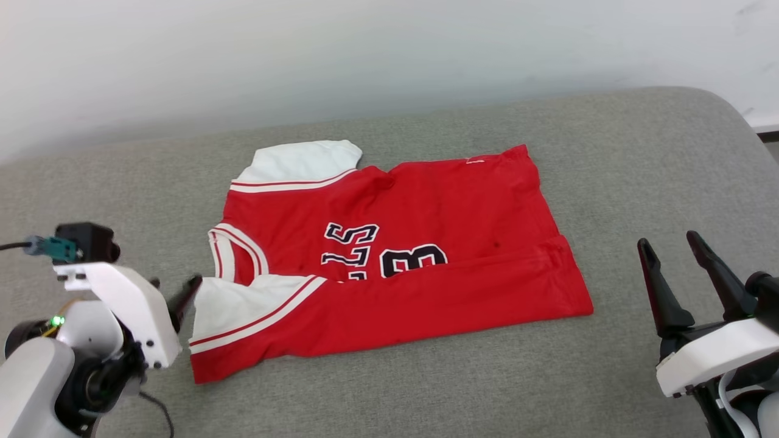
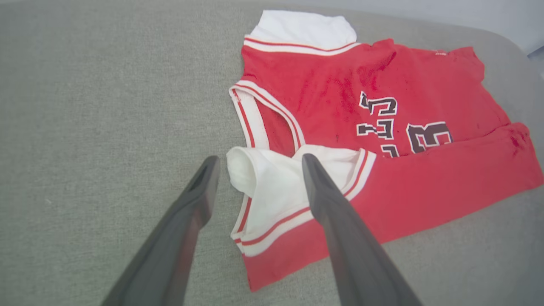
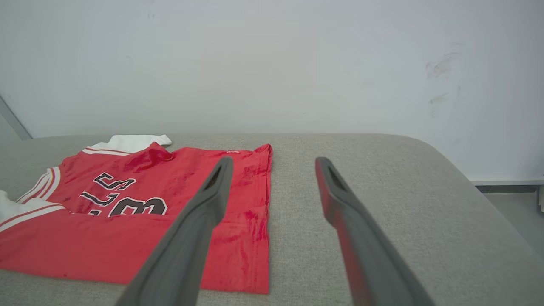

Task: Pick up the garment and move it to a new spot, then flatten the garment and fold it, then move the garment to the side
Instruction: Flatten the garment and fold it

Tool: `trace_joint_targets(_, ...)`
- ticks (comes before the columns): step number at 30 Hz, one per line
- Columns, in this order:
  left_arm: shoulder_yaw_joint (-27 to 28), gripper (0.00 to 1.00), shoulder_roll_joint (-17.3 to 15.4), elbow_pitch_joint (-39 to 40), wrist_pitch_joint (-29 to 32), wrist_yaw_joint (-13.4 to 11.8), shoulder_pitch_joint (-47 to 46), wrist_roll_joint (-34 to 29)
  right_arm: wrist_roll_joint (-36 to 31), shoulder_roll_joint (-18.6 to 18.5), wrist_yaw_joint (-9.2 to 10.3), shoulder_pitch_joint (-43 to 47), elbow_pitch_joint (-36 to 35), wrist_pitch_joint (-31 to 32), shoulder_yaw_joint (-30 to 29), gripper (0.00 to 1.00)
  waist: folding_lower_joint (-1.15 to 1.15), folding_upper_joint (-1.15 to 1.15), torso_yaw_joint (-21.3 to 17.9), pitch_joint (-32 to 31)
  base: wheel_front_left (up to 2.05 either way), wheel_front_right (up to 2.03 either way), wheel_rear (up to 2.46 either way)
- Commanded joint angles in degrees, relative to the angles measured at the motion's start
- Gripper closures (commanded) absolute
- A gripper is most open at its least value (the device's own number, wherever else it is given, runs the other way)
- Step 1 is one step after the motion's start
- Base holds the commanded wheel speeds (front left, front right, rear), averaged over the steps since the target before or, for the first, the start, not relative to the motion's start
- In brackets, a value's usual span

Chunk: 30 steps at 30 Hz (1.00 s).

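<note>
The garment (image 1: 426,243), one red jersey with two white sleeves, lies flat on the grey cushion (image 1: 639,152), collar toward my left, hem toward my right, its near long edge folded up over the black numbers. I have two grippers, both spread wide and holding nothing. My left gripper (image 2: 259,161) hovers by the near sleeve's end, clear of the cloth. My right gripper (image 1: 669,240) hovers apart from the hem, over bare cushion. Open cushion rings the jersey; the wall (image 1: 365,48) bounds the far edge
</note>
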<state>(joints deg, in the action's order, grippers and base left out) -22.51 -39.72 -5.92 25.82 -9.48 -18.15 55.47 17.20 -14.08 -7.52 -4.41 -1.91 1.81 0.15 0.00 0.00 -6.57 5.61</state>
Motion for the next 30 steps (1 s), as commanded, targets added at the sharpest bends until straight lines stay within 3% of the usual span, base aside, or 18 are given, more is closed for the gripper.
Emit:
trace_joint_targets(1,-0.5,0.0,-0.6,0.0,1.2,0.2,0.9,0.3,-0.3,0.6,0.06,0.7,-0.7,0.2,-0.1,0.0,0.0,0.0,-0.7,0.2,0.0,0.0,0.0)
trace_joint_targets(6,-2.6,0.0,-1.7,-1.6,8.9,-0.7,2.6,2.9,-0.7,2.5,0.06,2.3,-3.9,1.4,-0.5,0.0,0.0,0.0,-2.4,2.1,0.0,0.0,0.0)
trace_joint_targets(11,-3.3,0.0,0.1,-6.4,11.2,-0.9,3.2,5.4,-0.6,3.1,0.06,1.9,-5.4,1.7,-0.8,0.0,0.0,0.0,-3.6,4.8,0.0,0.0,0.0)
trace_joint_targets(14,-4.4,0.0,3.7,-11.5,11.5,0.3,3.1,6.8,0.3,3.5,0.06,1.0,-5.9,2.2,-1.3,0.0,0.0,0.0,-4.4,6.4,0.0,0.0,0.0)
trace_joint_targets(15,-4.7,0.3,4.4,-12.0,11.6,0.7,3.2,7.1,0.6,3.4,0.06,0.9,-6.0,2.5,-1.5,0.0,0.0,0.0,-4.4,6.6,0.0,0.0,0.0)
trace_joint_targets(16,-5.0,0.76,5.0,-12.5,11.5,1.1,3.1,7.2,0.9,3.2,0.06,0.8,-6.1,2.7,-1.8,0.0,0.0,0.0,-4.4,6.7,0.0,0.0,0.0)
trace_joint_targets(17,-5.3,1.0,5.4,-13.0,11.2,1.5,2.9,7.2,1.3,3.1,0.06,0.6,-6.1,3.3,-2.2,0.0,0.0,0.0,-4.4,6.8,0.0,0.0,0.0)
trace_joint_targets(23,-4.3,1.0,5.7,-12.1,7.7,2.4,1.8,6.1,6.0,1.5,0.06,-0.8,-4.5,9.9,-4.8,0.0,0.0,0.0,-3.5,6.5,0.0,0.0,0.0)
trace_joint_targets(30,-1.8,1.0,3.5,-6.9,4.2,1.1,1.7,5.1,12.0,-1.0,0.06,-5.4,2.7,28.1,-5.2,0.0,0.0,0.0,-1.6,6.5,0.0,0.0,0.0)
